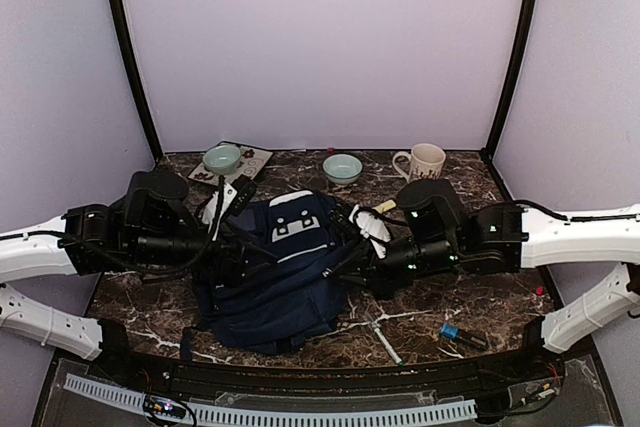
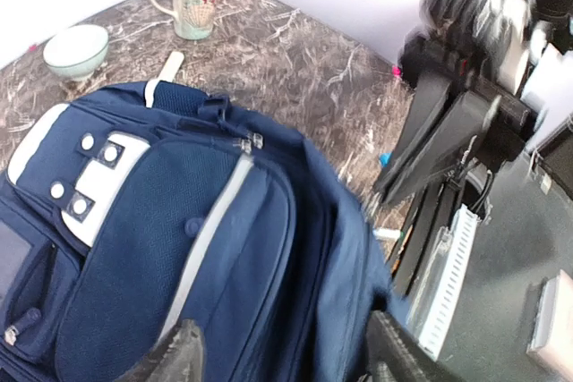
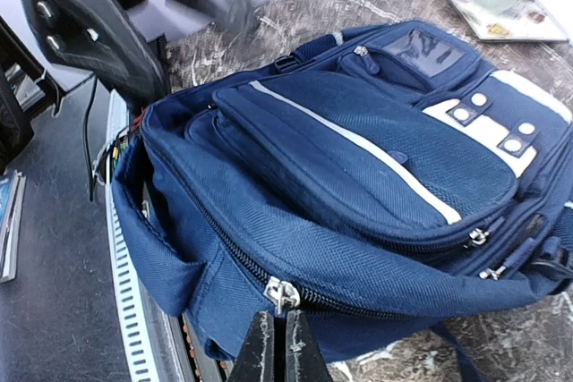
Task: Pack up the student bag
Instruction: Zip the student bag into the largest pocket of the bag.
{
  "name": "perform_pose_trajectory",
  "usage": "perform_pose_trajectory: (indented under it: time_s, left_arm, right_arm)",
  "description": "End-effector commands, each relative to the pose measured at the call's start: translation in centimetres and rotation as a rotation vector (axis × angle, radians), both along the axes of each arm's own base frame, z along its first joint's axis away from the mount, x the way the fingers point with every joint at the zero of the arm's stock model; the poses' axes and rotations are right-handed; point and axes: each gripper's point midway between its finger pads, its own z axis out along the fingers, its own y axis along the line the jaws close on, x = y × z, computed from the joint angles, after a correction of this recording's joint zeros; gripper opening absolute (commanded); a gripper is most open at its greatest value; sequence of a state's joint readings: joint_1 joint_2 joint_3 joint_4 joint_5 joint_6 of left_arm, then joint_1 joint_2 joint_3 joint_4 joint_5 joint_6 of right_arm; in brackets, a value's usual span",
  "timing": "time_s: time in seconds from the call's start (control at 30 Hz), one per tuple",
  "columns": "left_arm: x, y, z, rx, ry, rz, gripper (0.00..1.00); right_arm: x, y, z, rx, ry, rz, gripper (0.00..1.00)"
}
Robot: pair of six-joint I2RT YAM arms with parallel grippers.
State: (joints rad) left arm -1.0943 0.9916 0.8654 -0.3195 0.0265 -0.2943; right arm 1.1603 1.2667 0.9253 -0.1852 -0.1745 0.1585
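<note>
The student bag [image 1: 285, 282] is a navy backpack with thin white stripes and a white patch, lying flat at the table's centre. My left gripper [image 1: 248, 265] is over the bag's left side. In the left wrist view it [image 2: 286, 360] is open, with its fingers [image 2: 179, 355] wide apart astride folded bag fabric [image 2: 179, 248]. My right gripper [image 1: 342, 269] is at the bag's right side. In the right wrist view it [image 3: 277, 335] is pinched on the silver zipper pull [image 3: 285, 294] of the bag's [image 3: 358, 158] side zip.
A mug [image 1: 425, 161] and a teal bowl [image 1: 342, 167] stand at the back. Another bowl [image 1: 222, 158] sits on a tray [image 1: 255, 157] at the back left. A white pen [image 1: 383, 339] and a small blue item [image 1: 455, 331] lie at the front right. A slotted duct [image 1: 280, 413] runs along the front edge.
</note>
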Motion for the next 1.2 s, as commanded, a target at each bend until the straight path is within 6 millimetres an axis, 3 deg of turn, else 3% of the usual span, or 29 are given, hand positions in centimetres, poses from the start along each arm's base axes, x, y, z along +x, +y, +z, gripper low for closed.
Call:
perform_pose_trajectory:
  time_s: [0.0,0.2,0.4,0.47,0.57,0.6,0.67,0.9,1.17]
  left_arm:
    - [-0.2,-0.3,2.2,-0.038,-0.019,-0.028,0.70]
    - [-1.3,-2.7,0.9,-0.032,0.055,-0.136,0.71]
    - [0.6,-3.9,-1.4,0.030,0.048,-0.079,0.63]
    - [0.9,-4.3,-1.4,0.022,0.034,-0.079,0.54]
    - [1.3,-4.8,-1.5,0.024,0.021,-0.080,0.26]
    - [1.4,-4.8,-1.7,0.032,0.019,-0.079,0.12]
    - [1.6,-4.7,-2.0,0.050,0.018,-0.066,0.00]
    - [2.0,-2.5,-1.5,0.069,-0.016,0.003,0.00]
    - [1.4,0.7,-1.2,0.078,-0.019,0.065,0.00]
  right_arm:
    - [0.4,2.8,5.5,0.157,-0.048,0.041,0.00]
    - [0.3,4.2,6.2,0.176,-0.053,0.079,0.00]
    - [0.1,4.6,7.1,0.194,-0.058,0.099,0.00]
    - [0.2,4.7,7.2,0.187,-0.066,0.101,0.00]
    - [0.3,4.6,7.2,0.181,-0.070,0.092,0.00]
    - [0.4,4.5,7.2,0.180,-0.072,0.088,0.00]
    - [0.7,4.2,7.2,0.173,-0.082,0.066,0.00]
    - [2.7,1.9,5.4,0.084,-0.130,-0.039,0.00]
    - [7.0,-2.3,0.5,0.007,-0.064,-0.225,0.00]
